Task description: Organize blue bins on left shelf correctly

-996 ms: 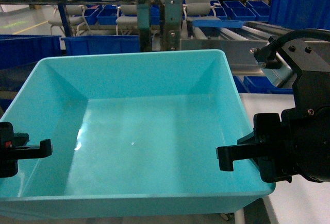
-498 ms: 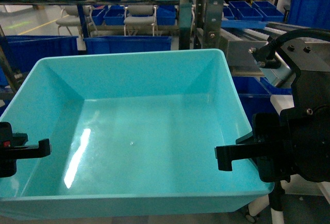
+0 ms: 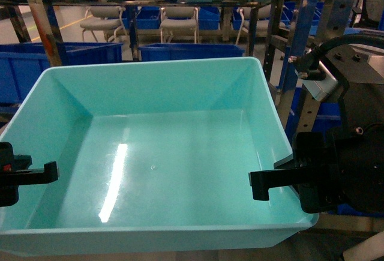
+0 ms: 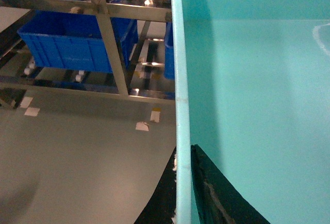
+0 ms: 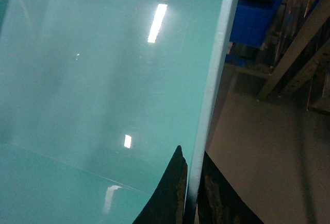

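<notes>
The light turquoise blue bin fills the middle of the head view, held off the ground and empty. My left gripper is shut on its left wall, and the left wrist view shows the rim pinched between the black fingers of that gripper. At the bin's right wall my right gripper is likewise shut on the rim, with the gripper astride it. The steel shelf at the right stands behind the bin, with blue perforated uprights.
Dark royal-blue bins sit low in the rack behind, another further right. Grey chairs stand beyond the rack. A steel post and a dark blue bin lie left of the tub, above bare floor.
Everything behind the bin has slid to the right in the head view, and the white surface at the right is gone. Both grippers hold the bin as before.
</notes>
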`<state>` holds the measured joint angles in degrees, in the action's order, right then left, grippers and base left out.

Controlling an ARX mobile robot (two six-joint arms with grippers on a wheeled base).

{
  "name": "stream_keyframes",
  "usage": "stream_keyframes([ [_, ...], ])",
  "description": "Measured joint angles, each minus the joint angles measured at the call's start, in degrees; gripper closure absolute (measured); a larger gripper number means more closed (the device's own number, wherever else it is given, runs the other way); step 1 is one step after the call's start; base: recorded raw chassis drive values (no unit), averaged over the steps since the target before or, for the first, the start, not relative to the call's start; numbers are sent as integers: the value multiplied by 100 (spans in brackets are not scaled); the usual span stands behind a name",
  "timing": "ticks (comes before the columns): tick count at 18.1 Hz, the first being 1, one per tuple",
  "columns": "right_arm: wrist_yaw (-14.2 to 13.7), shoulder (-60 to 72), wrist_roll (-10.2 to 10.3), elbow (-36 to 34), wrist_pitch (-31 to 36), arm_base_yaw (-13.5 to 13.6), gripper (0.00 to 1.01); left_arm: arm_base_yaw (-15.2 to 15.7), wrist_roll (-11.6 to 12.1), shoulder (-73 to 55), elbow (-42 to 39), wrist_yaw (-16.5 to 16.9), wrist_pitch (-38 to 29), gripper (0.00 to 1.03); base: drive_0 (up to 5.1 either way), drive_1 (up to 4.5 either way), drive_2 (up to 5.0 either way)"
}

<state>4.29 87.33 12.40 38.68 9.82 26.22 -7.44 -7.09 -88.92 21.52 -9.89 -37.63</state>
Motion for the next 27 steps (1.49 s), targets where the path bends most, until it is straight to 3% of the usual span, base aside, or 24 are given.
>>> stream_keyframes([
  [6, 0, 0, 0, 0, -11, 0, 98, 0, -2, 0, 0, 0, 31, 98, -489, 242, 242],
  [27, 0, 0, 0, 0, -15, 0, 98, -9, -2, -4, -11, 0, 20, 98, -20, 143, -182],
])
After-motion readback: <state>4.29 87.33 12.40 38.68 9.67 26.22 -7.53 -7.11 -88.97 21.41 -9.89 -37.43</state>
